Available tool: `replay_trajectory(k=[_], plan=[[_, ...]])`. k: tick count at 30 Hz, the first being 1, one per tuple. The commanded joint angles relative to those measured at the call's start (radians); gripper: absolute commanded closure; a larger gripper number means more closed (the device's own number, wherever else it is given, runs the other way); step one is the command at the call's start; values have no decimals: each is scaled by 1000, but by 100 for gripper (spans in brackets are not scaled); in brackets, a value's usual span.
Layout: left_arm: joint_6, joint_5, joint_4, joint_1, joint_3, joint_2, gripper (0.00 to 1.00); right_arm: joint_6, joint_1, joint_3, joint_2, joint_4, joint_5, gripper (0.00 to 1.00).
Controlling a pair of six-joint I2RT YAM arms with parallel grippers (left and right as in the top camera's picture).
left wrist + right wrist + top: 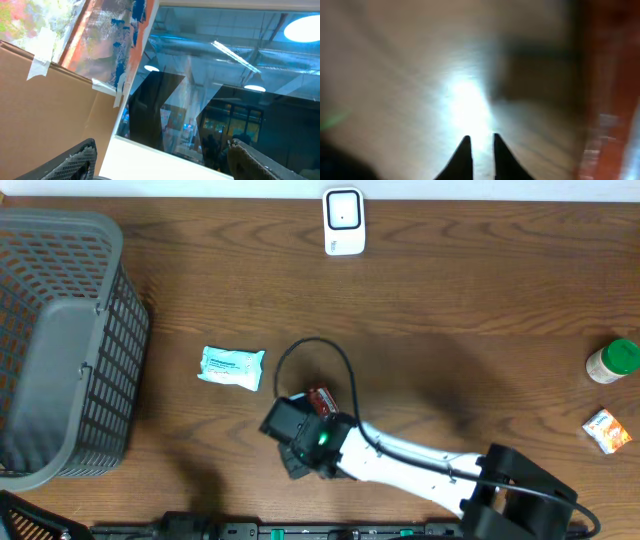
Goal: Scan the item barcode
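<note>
Two narrow black fingertips (463, 156) of the right gripper (480, 139) stand almost together in the right wrist view, with a thin slit of light between them and nothing in it; the brown wooden table (450, 290) beneath is a blur with a bright patch of glare. A smeared red strip runs along the right edge of that view, too soft to read. Overhead, a small red wrapped item (321, 397) lies on the table just beside the black gripper head; its lower part is hidden under the head and no barcode can be made out. The white rectangular barcode scanner (344, 221) stands well apart at the table's far edge. The left gripper (162, 147) has its jaws spread wide and empty, with only the tips showing at the bottom corners of its own view, which looks up at brown cardboard (45, 120), a window (225, 100) and ceiling lights (254, 88). A grey plastic mesh basket (70, 340) is cropped at the left edge; a pale blue and white sachet (231, 367) lies near it; a green-capped bottle (612, 361) and a small orange and white box (607, 430) sit by the right edge.
</note>
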Motion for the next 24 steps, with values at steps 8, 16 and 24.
replay_trajectory(k=[8, 16, 24], plan=[[16, -6, 2, 3, 0, -9, 16, -39, 63, -28, 7, 0, 50, 99], [16, -6, 2, 3, 0, -9, 16, -73, 28, -35, 7, -55, 23, 99], [16, -6, 2, 3, 0, -9, 16, -154, -41, -105, 56, -111, 103, 99]])
